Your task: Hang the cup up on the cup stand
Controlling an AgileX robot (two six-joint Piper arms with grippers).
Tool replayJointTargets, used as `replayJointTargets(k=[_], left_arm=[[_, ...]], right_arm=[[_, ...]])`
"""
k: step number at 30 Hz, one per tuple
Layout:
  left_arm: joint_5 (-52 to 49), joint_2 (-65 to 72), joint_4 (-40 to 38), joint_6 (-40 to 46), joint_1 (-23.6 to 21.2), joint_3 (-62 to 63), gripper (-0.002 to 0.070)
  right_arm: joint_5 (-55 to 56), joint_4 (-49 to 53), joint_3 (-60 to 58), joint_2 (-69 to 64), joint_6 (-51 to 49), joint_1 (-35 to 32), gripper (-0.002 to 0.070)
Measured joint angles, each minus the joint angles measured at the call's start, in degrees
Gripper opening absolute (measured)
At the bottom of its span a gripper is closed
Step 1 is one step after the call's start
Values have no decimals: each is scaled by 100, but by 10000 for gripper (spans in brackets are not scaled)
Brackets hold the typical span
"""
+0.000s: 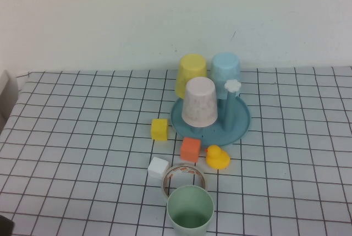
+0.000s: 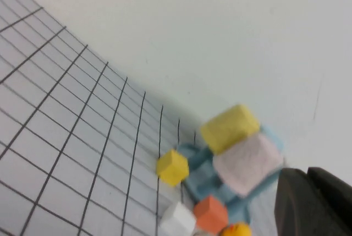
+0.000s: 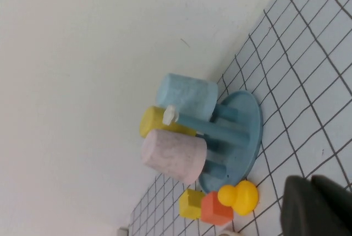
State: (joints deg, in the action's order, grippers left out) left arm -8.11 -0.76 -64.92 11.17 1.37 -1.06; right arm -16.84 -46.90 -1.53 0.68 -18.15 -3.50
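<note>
The pale mint-green cup (image 1: 190, 209) stands upright, mouth up, at the table's front edge. The teal-blue cup stand (image 1: 240, 123) sits behind it at mid-table. A yellow cup (image 1: 191, 72), a light blue cup (image 1: 225, 69) and a white-pink speckled cup (image 1: 199, 102) hang upside down on its pegs. The peg with the white flower knob (image 1: 232, 86) is bare. The stand also shows in the left wrist view (image 2: 201, 180) and the right wrist view (image 3: 245, 131). My left gripper (image 2: 308, 203) and right gripper (image 3: 311, 206) are shut and empty, away from the cup, and only a dark edge of the left one shows in the high view.
A yellow cube (image 1: 159, 129), an orange cube (image 1: 190, 149), a white cube (image 1: 158, 168) and a yellow rubber duck (image 1: 217, 157) lie between the stand and the cup. A tape roll (image 1: 184, 178) touches the cup's far side. A white wall backs the table.
</note>
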Motion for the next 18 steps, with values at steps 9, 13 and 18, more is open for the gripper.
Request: replayJointTargets(k=[9,13,18], left_arm=[[-1908,1422,1758,1507,0,1823,-3],[-3231,2810,2855,1805,0,3079,-3],[-4226,4408,3329,2373,0,4414,-3]], right_arm=[[-121,0,0,0,1612,0,-1],[-265,0,0,0,2034,0,-1],[-230,-52,0,0,2125,0,-1]])
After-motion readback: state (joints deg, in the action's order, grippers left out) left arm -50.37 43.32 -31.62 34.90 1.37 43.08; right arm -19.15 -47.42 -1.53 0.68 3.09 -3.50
